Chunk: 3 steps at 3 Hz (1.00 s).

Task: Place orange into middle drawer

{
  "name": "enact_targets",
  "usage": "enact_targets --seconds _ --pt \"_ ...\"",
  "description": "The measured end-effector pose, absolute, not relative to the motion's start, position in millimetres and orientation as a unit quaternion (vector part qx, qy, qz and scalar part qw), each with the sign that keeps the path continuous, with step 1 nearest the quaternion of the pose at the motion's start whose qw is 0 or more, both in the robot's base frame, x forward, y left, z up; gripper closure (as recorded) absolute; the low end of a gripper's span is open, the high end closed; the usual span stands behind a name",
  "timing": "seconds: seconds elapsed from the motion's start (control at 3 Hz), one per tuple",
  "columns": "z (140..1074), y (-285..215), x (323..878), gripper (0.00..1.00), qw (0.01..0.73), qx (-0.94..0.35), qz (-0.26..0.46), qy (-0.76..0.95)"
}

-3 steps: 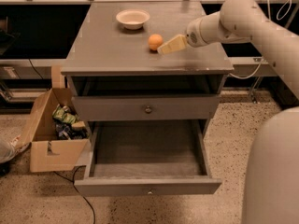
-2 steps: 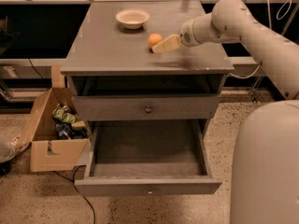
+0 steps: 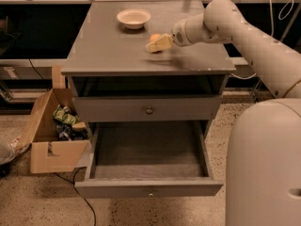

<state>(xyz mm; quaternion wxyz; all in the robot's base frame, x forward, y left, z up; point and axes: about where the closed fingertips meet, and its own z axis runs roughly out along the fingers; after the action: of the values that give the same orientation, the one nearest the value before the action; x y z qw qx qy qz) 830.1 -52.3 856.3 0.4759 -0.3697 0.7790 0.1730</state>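
Observation:
The orange [image 3: 154, 36] sits on the grey cabinet top [image 3: 108, 46], right of centre. My gripper [image 3: 156, 44] reaches in from the right and is right at the orange, covering its lower part; I cannot tell whether it touches the fruit. The middle drawer [image 3: 148, 188] is pulled out at the bottom of the cabinet, and its inside [image 3: 148, 149] holds nothing.
A shallow white bowl [image 3: 134, 18] stands on the cabinet top behind and left of the orange. The upper drawer front [image 3: 149, 110] with a dark knob is closed. An open cardboard box [image 3: 51, 135] of packets sits on the floor to the left. My white body [image 3: 263, 164] fills the right foreground.
My gripper has moved left across the cabinet top and closed in on the orange, now overlapping it. The orange, bowl and drawers have not moved.

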Motion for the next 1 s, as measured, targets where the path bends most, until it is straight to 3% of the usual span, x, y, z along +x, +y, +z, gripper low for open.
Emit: enact_targets --seconds 1.0 --pt "870.0 -22.5 806.4 0.85 0.492 -0.399 0.209 0.745"
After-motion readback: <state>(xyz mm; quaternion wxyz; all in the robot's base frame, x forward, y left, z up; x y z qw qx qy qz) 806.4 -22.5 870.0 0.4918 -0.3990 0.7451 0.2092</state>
